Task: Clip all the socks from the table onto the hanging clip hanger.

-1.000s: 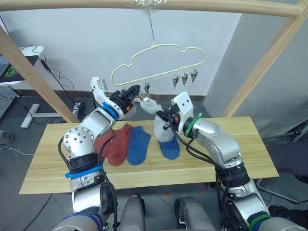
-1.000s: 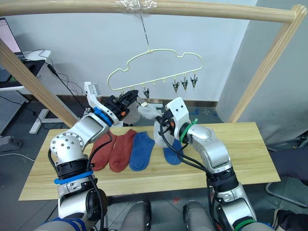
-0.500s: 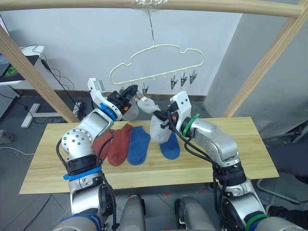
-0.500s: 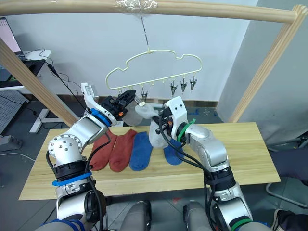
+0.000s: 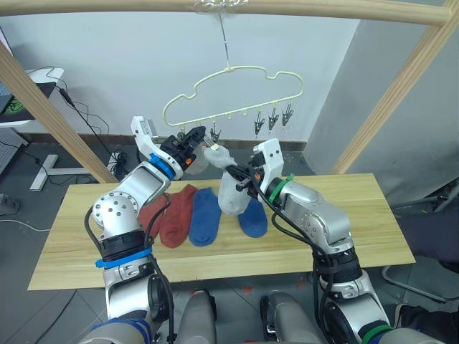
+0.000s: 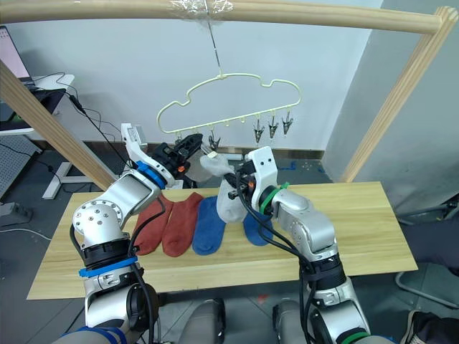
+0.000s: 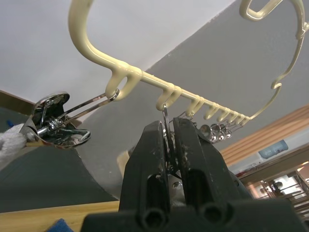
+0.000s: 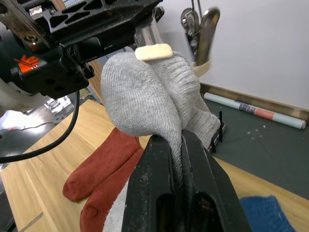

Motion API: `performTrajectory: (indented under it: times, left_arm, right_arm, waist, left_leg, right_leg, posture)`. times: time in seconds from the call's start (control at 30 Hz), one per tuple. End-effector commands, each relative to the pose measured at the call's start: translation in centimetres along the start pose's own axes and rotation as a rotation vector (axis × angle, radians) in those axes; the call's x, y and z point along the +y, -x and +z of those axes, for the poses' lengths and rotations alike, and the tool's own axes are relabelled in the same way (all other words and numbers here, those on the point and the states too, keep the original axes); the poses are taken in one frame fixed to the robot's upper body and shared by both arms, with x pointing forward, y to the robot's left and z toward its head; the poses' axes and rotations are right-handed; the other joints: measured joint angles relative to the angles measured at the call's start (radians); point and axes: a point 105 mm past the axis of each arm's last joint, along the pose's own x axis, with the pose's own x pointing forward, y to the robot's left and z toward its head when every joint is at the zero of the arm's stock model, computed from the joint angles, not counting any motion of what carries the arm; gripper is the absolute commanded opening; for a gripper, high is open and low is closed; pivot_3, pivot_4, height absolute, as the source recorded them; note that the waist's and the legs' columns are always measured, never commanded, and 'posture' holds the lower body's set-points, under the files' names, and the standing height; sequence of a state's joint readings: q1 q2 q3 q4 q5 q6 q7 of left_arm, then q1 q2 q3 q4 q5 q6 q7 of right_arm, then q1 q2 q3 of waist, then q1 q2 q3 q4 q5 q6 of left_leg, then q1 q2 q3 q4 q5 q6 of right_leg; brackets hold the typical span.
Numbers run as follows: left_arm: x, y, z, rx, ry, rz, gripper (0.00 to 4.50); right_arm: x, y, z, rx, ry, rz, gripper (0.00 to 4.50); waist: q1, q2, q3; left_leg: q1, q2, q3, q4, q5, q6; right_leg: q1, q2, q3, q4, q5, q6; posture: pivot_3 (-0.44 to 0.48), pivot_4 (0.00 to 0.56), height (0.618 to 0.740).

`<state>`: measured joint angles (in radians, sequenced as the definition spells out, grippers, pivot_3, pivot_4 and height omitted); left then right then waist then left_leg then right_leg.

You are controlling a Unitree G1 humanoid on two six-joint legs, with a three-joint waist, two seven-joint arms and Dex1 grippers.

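R fingers (image 8: pixel 176 145) pinch grey sock (image 5: pixel 228 192); L fingers (image 7: pixel 170 137) squeeze hanger clip (image 7: pixel 166 126).

Round wooden pole frame (image 5: pixel 401 86) overhead; black cables (image 5: pixel 86 118) on floor by white stand (image 5: pixel 44 168).

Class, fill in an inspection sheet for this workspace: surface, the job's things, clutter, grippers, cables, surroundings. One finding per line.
Surface: wooden table, plank top.
Job's things: two rust-red socks and two blue socks lie flat on the table; one grey sock is held up below the clip hanger, which hangs from a wooden pole.
Clutter: nothing seen.
Grippers: left gripper shut on a metal clip; right gripper shut on the grey sock.
Cables: black cables along the wall and floor at left.
Surroundings: slanted wooden frame poles, white wall.
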<state>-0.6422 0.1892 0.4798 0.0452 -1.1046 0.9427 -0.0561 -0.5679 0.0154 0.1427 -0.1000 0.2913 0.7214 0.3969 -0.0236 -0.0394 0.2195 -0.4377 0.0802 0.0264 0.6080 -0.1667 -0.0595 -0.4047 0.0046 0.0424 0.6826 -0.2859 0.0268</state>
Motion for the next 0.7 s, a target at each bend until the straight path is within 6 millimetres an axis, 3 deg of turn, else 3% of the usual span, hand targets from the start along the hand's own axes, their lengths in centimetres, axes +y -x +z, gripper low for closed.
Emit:
performTrajectory:
  times: [0.03, 0.23, 0.7]
  left_arm:
    - [-1.6, -0.1, 0.6, -0.023, -0.022, -0.063, 0.00]
    - [-1.7, -0.1, 0.8, -0.038, -0.069, -0.063, 0.00]
    - [-1.2, 1.1, 1.3, -0.050, -0.119, -0.043, 4.44]
  right_arm:
    - [0.7, -0.7, 1.5, -0.049, 0.050, 0.020, 0.08]
    - [0.8, -1.2, 0.9, -0.025, 0.072, 0.028, 0.08]
    - [1.6, -1.8, 0.7, -0.017, 0.052, 0.081, 0.00]
  waist:
    - [0.000, 0.000, 0.000]
    - [0.000, 0.000, 0.000]
    - [0.000, 0.000, 0.000]
  left_leg:
    - [0.000, 0.000, 0.000, 0.000, 0.000, 0.000]
    - [-0.001, 0.000, 0.000, 0.000, 0.000, 0.000]
    - [-0.001, 0.000, -0.001, 0.000, 0.000, 0.000]
  right_leg:
    - [0.000, 0.000, 0.000, 0.000, 0.000, 0.000]
    - [0.000, 0.000, 0.000, -0.001, 0.000, 0.000]
    - [-0.001, 0.000, -0.001, -0.001, 0.000, 0.000]
  posture:
    - [0.034, 0.202, 0.740]
    - [0.037, 0.205, 0.740]
    - [0.045, 0.217, 0.740]
